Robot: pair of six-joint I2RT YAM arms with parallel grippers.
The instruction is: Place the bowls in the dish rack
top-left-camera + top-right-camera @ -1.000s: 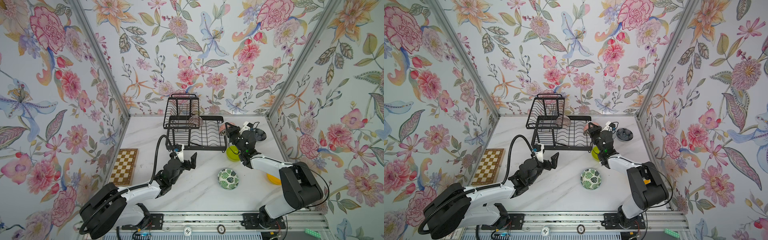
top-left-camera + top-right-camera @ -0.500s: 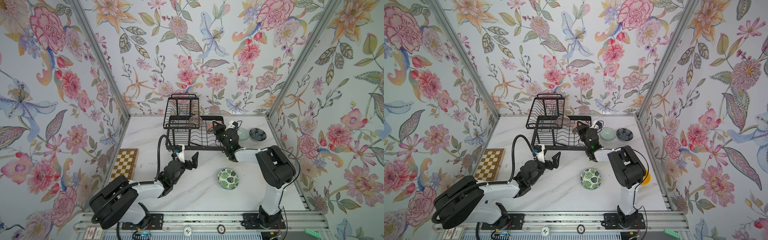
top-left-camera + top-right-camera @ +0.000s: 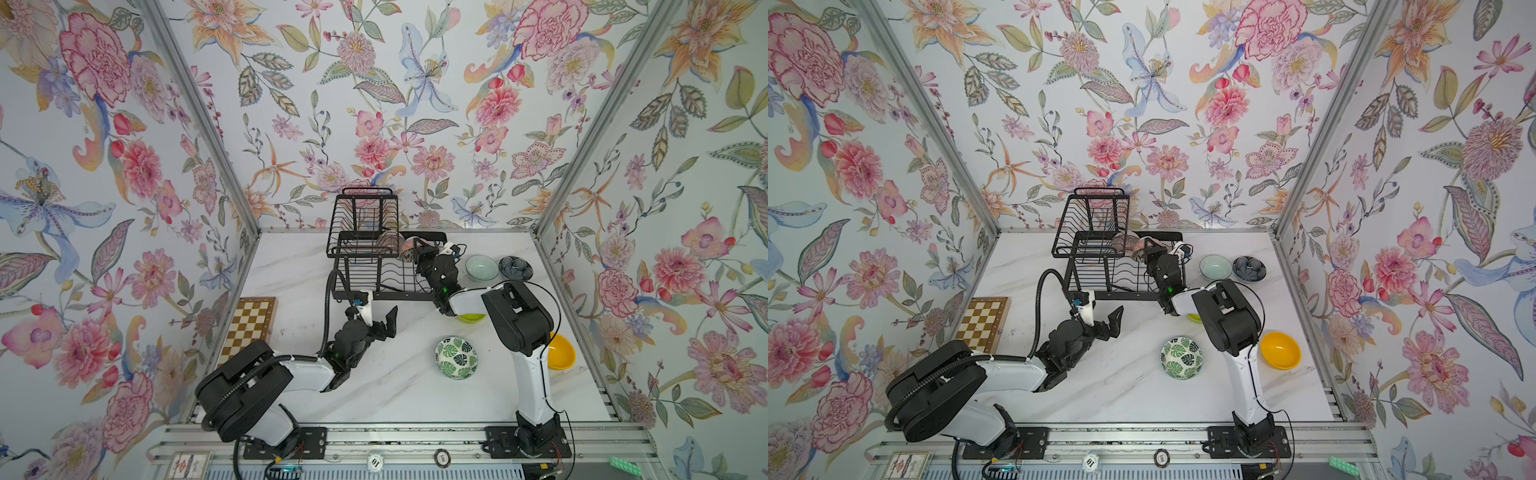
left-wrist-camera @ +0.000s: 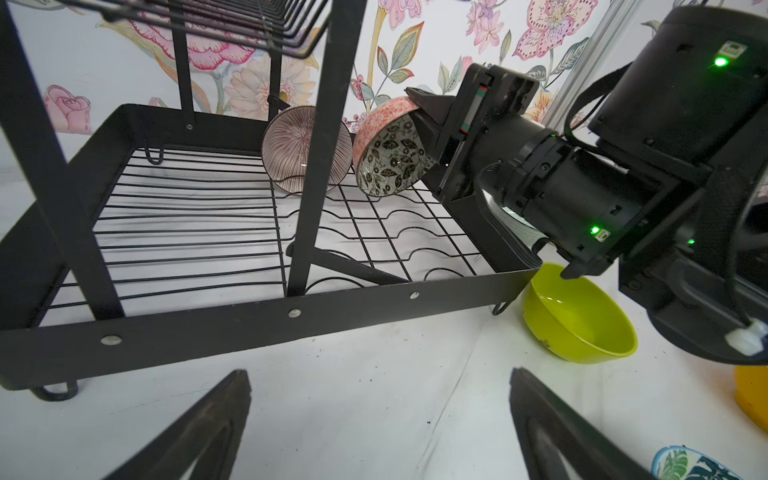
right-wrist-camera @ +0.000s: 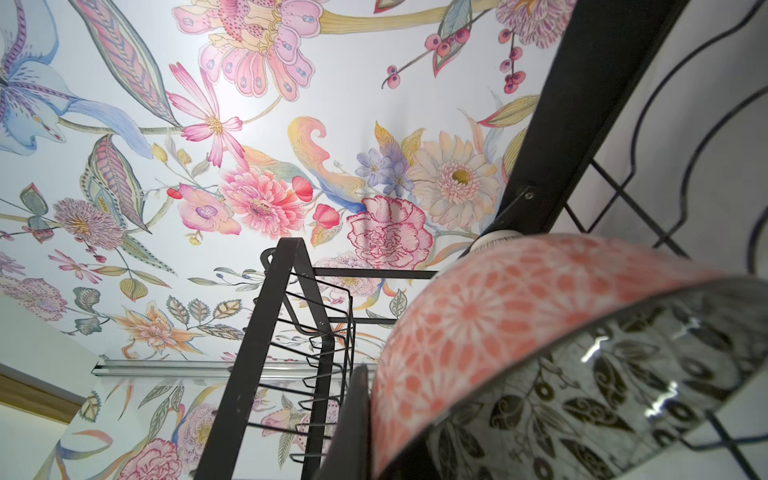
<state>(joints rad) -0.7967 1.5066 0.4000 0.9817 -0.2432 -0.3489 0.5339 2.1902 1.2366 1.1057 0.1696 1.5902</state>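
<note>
The black wire dish rack (image 3: 365, 245) (image 3: 1096, 245) stands at the back middle of the table. On its lower tray (image 4: 266, 316) a pink ribbed bowl (image 4: 305, 151) stands on edge. Right beside it is a bowl with a black-and-white leaf pattern inside and coral outside (image 4: 390, 164) (image 5: 519, 332). It is tilted on edge with its lower rim at the wires. My right gripper (image 3: 420, 254) (image 4: 420, 120) is shut on its rim, one finger (image 5: 357, 415) against the coral outside. My left gripper (image 3: 376, 318) (image 4: 380, 419) hangs open and empty over the table in front of the rack.
A lime green bowl (image 4: 582, 320) (image 3: 471, 318) sits by the rack's front right corner, under my right arm. A leaf-print bowl (image 3: 456, 358), an orange-yellow bowl (image 3: 1280, 350), a celadon bowl (image 3: 481, 267) and a dark blue bowl (image 3: 515, 268) sit to the right. A chessboard (image 3: 249, 328) lies at left.
My right gripper carried the patterned bowl leftward from beside the rack into the lower tray, next to the pink bowl. The left arm shifted only slightly.
</note>
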